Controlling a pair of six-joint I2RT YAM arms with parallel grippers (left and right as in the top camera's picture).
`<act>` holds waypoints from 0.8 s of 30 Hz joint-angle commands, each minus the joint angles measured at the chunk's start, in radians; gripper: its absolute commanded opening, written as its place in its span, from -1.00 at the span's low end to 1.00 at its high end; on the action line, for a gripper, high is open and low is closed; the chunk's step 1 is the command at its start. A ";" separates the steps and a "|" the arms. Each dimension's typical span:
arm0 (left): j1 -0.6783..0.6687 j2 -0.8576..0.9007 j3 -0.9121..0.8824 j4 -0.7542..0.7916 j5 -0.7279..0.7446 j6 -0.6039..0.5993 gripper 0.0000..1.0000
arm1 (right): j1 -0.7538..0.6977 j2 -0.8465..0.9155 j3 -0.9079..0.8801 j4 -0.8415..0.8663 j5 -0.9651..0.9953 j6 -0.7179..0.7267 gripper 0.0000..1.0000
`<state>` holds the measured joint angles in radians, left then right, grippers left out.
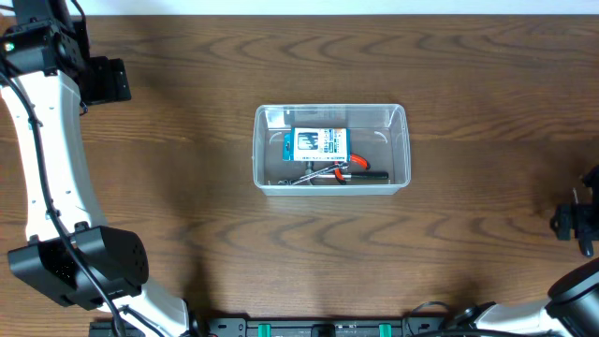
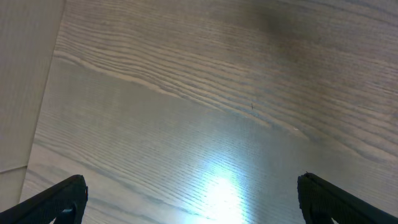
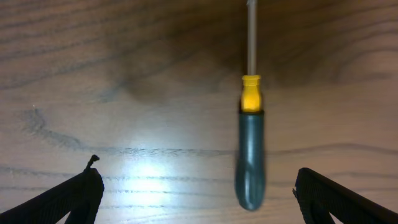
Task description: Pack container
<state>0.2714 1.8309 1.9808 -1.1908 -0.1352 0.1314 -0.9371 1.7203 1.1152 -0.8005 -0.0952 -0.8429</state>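
Broadly, the wooden table (image 1: 187, 206) fills every view. Near its middle sits the container (image 1: 393, 131), holding a blue-and-white box (image 1: 318, 142) and, just beside it, small tools (image 1: 342, 173) with orange and black handles. The left gripper (image 2: 191, 186) hangs over bare wood at the far left corner, fingers wide apart. The right gripper (image 3: 198, 177), at the right edge, is likewise spread, above a screwdriver (image 3: 250, 155) with a dark handle and yellow collar, lying flat on the table.
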 commanded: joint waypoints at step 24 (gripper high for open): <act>0.003 -0.003 0.005 -0.001 -0.008 0.005 0.96 | -0.005 0.137 0.016 0.068 0.021 0.063 0.99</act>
<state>0.2714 1.8309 1.9808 -1.1908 -0.1352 0.1314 -0.9371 1.8519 1.1206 -0.7372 -0.0738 -0.8120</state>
